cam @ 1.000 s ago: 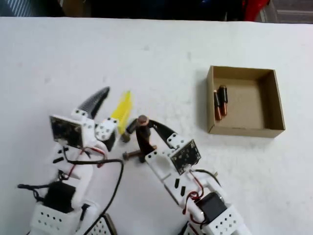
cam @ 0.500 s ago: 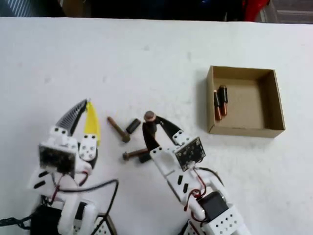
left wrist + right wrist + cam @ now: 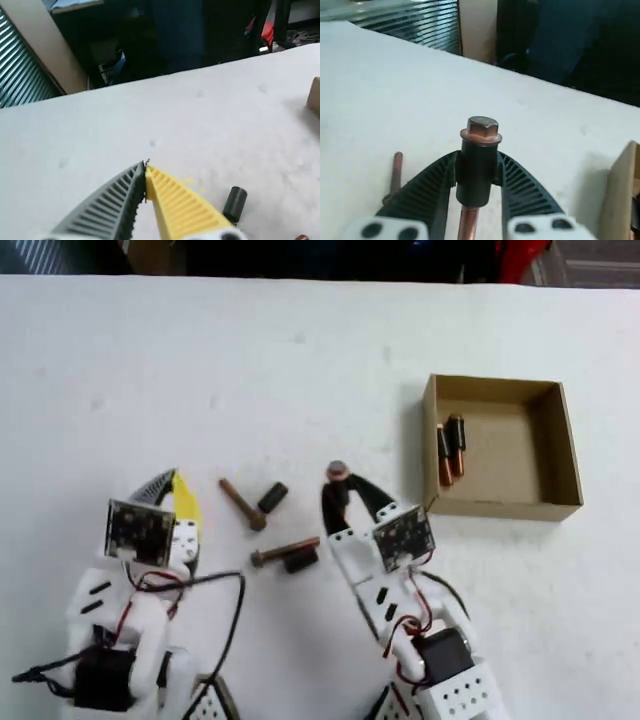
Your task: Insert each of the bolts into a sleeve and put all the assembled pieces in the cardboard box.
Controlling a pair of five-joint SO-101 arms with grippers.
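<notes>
Item: my right gripper [image 3: 340,498], pinching assembled bolt-and-sleeve [image 3: 479,150], carried nearer the cardboard box [image 3: 500,508]; delivery pending. My left gripper [image 3: 145,172], pressed together, withdrawn farther from the box.

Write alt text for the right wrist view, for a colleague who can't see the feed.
The right gripper is shut on a black sleeve with a copper bolt through it, its hex head clear of the grip, above the white table. A loose bolt lies on the table to one side; a wall of the cardboard box stands at the other.
</notes>
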